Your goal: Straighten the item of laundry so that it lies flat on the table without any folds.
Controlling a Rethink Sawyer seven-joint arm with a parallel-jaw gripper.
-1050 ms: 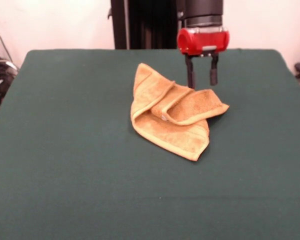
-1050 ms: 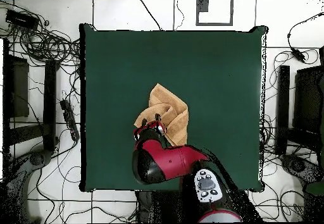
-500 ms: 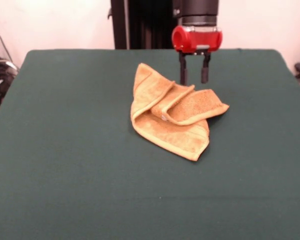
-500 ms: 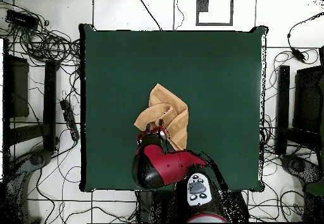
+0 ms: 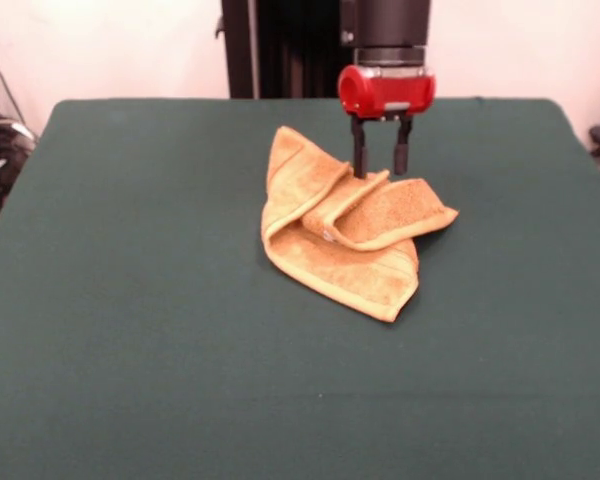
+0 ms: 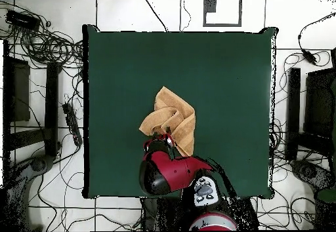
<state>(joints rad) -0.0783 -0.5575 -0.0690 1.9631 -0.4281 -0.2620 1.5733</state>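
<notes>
The orange-tan towel (image 5: 345, 230) lies crumpled near the middle of the dark green table (image 5: 130, 300), with folded flaps and a raised ridge across its top. Overhead, the towel (image 6: 172, 119) shows as a bunched diamond shape. My gripper (image 5: 379, 168) hangs open over the towel's far edge, its two dark fingers (image 5: 358, 155) spread, the left one in the front view at the top of the ridge. From above, the red gripper body (image 6: 161, 152) covers the towel's edge nearest the robot's base.
Green cloth runs wide on all sides of the towel. Cables and dark equipment (image 6: 39, 131) lie on the floor beside the table (image 6: 223, 72). A black column (image 5: 280, 45) stands behind the far edge.
My gripper has shifted leftward in the front view, from beside the towel's right flap to over its ridge. It stays open. The towel has not moved.
</notes>
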